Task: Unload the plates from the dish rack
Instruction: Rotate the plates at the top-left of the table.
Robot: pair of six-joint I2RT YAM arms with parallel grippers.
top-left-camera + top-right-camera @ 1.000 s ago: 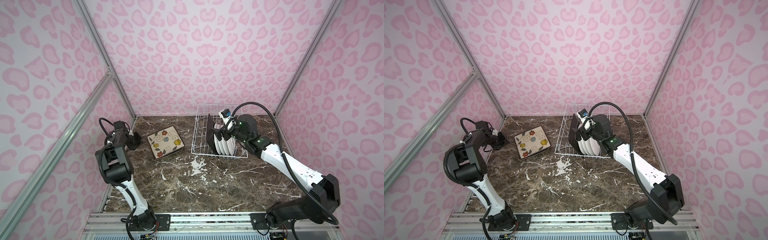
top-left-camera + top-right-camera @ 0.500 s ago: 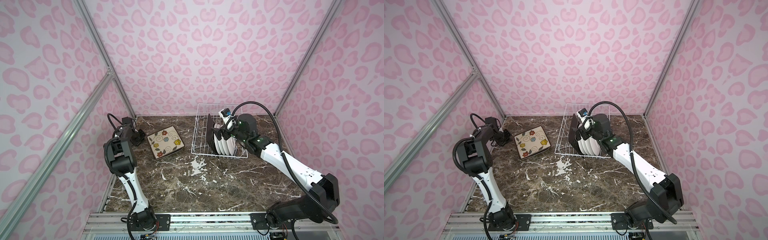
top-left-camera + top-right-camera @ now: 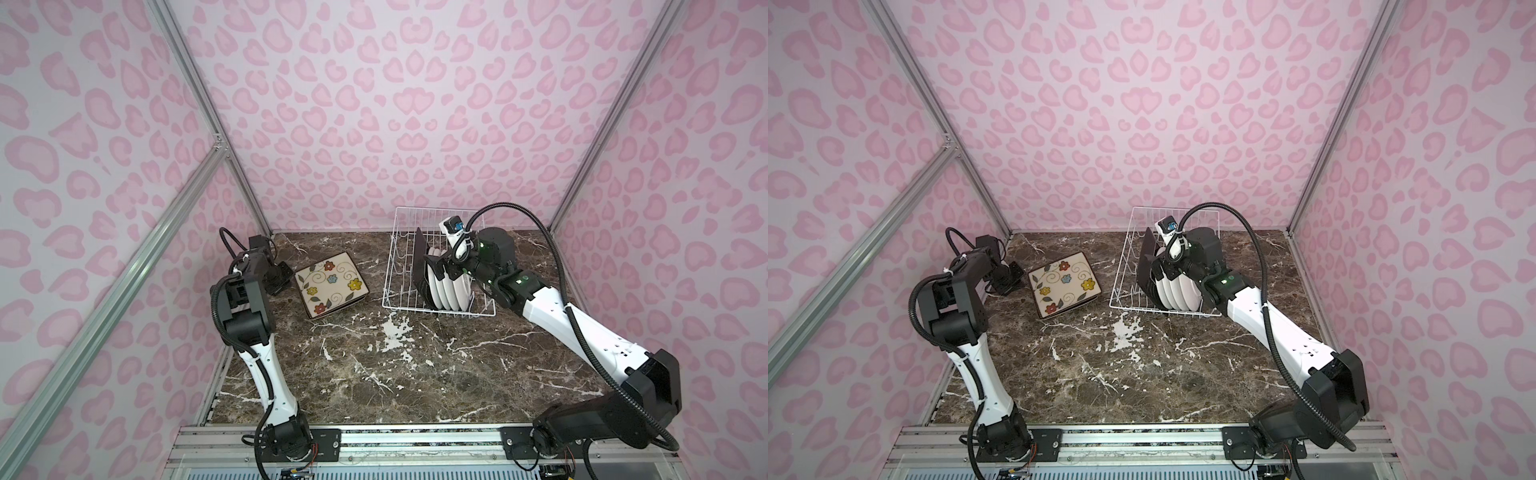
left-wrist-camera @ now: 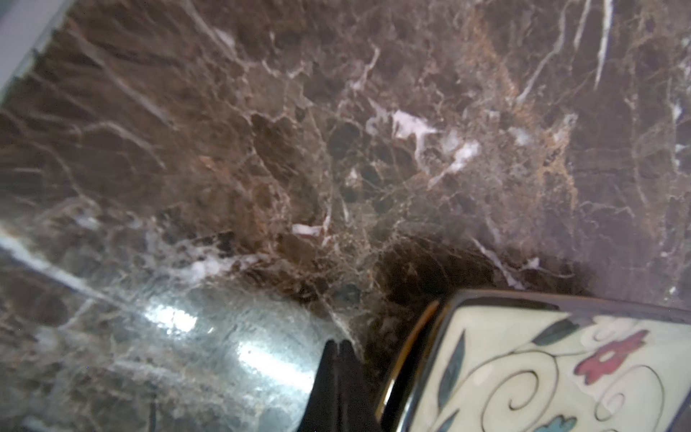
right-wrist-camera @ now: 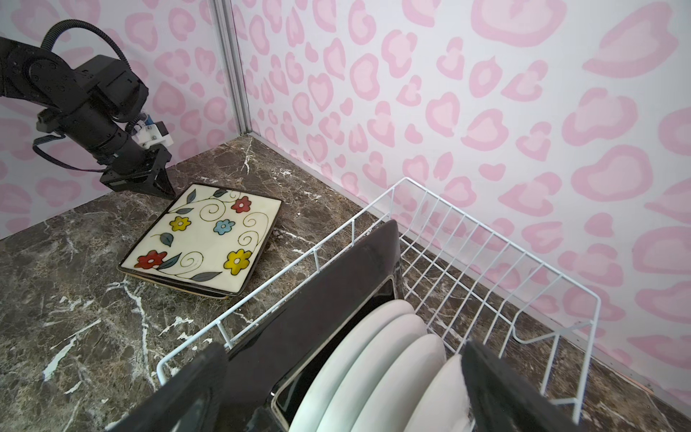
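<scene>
The white wire dish rack (image 3: 398, 266) (image 3: 1124, 270) (image 5: 486, 239) stands at the back right of the table. In it a dark-backed square plate (image 3: 419, 266) (image 3: 1145, 266) (image 5: 329, 299) stands upright beside several round white plates (image 3: 446, 286) (image 3: 1173, 291) (image 5: 381, 359). My right gripper (image 3: 444, 268) (image 3: 1165, 270) (image 5: 342, 349) hangs open just above them, with its fingers over the left part of the row. Two flowered square plates (image 3: 331, 284) (image 3: 1064, 284) (image 5: 203, 239) (image 4: 561, 374) lie stacked on the table. My left gripper (image 3: 286, 272) (image 3: 1016, 272) (image 4: 338, 344) (image 5: 168, 190) is shut and empty at their far left corner.
The brown marble table (image 3: 395, 374) is fenced by pink patterned walls on three sides. An aluminium post (image 3: 232, 166) stands at the back left corner, close behind my left arm. The rack's left end holds no plates.
My left arm has swung its elbow up and inward, and its shut gripper has slid a little toward the stacked plates' corner. The right arm and the rack's plates have not moved.
</scene>
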